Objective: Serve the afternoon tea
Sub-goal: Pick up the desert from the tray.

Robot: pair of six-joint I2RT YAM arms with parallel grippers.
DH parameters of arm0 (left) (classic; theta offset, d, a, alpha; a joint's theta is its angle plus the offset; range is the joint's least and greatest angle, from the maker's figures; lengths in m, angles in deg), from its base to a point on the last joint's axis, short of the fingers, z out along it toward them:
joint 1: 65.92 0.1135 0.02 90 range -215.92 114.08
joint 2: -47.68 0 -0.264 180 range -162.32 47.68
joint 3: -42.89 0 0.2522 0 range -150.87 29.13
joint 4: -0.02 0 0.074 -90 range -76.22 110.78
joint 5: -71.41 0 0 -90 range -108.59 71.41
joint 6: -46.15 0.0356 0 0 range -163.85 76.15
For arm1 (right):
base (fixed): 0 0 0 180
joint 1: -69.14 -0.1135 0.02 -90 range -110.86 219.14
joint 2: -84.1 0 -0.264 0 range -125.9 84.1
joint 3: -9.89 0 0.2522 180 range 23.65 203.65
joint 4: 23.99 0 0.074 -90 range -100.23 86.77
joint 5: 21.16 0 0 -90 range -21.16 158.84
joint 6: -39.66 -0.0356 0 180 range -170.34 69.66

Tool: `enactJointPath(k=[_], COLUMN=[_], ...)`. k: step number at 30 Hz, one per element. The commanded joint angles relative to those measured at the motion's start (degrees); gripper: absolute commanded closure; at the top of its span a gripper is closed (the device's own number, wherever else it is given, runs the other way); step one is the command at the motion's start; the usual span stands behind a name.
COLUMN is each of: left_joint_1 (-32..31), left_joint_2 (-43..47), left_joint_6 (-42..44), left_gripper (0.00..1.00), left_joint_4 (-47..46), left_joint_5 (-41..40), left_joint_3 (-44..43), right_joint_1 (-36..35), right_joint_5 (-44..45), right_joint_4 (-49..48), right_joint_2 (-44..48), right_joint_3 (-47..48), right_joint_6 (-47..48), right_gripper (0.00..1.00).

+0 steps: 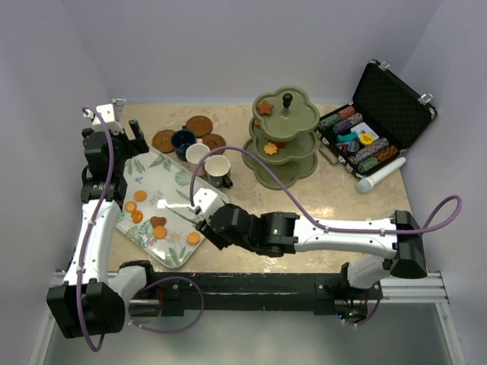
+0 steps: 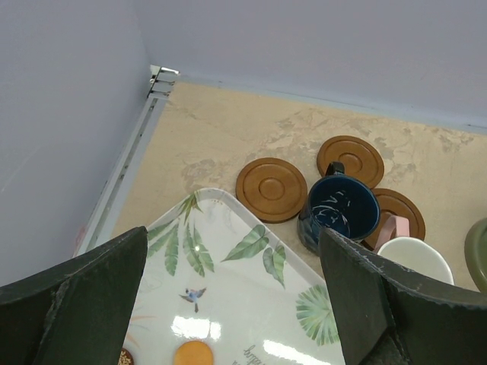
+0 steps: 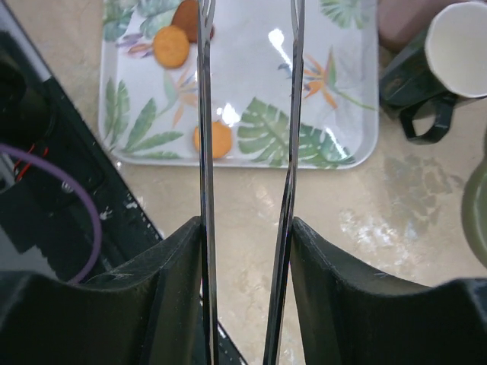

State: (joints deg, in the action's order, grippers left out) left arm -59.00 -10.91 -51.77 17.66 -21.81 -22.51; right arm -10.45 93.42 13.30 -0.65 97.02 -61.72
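Observation:
My right gripper [image 1: 202, 217] [image 3: 247, 228] holds a pair of thin metal tongs [image 1: 177, 207] [image 3: 204, 114], whose arms reach out over the leaf-patterned tray [image 1: 171, 179] [image 3: 335, 91]. Several orange biscuits [image 1: 137, 216] [image 3: 217, 139] and a brown one [image 1: 158, 222] lie on that tray. My left gripper [image 1: 125, 141] [image 2: 232, 304] hangs open above the tray's far corner, holding nothing. Behind the tray stand the navy cup [image 1: 183, 141] [image 2: 342, 213], the pinkish-white cup [image 1: 196, 153] [image 2: 415, 258] and the cream cup [image 1: 218, 169] [image 3: 456, 46], among three brown saucers [image 1: 163, 141] [image 2: 270, 188]. The olive-green stand [image 1: 281, 141] carries a star biscuit [image 1: 265, 108].
An open black case of poker chips [image 1: 373, 129] sits at the back right, with a white cylinder [image 1: 380, 175] lying in front of it. Walls close in the left and far sides. A purple cable [image 1: 297, 201] arches from the right arm past the stand.

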Motion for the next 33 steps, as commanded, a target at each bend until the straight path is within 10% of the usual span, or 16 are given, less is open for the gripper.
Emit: enactJointPath(k=[1, 33], left_joint_1=[-0.33, -0.41], left_joint_2=[-0.3, -0.74], left_joint_6=[-0.78, -0.95], left_gripper=[0.01, 0.01], left_joint_4=[-2.91, -2.91], left_joint_5=[-0.03, 0.94], left_joint_3=[0.48, 0.4], right_joint_1=[-2.41, -3.64], right_joint_5=[-4.36, -6.04], right_joint_4=[3.45, 7.85], right_joint_2=[-0.5, -5.16], right_joint_3=[-1.99, -5.86], right_joint_6=[-2.77, -9.36], right_gripper=[0.51, 0.49])
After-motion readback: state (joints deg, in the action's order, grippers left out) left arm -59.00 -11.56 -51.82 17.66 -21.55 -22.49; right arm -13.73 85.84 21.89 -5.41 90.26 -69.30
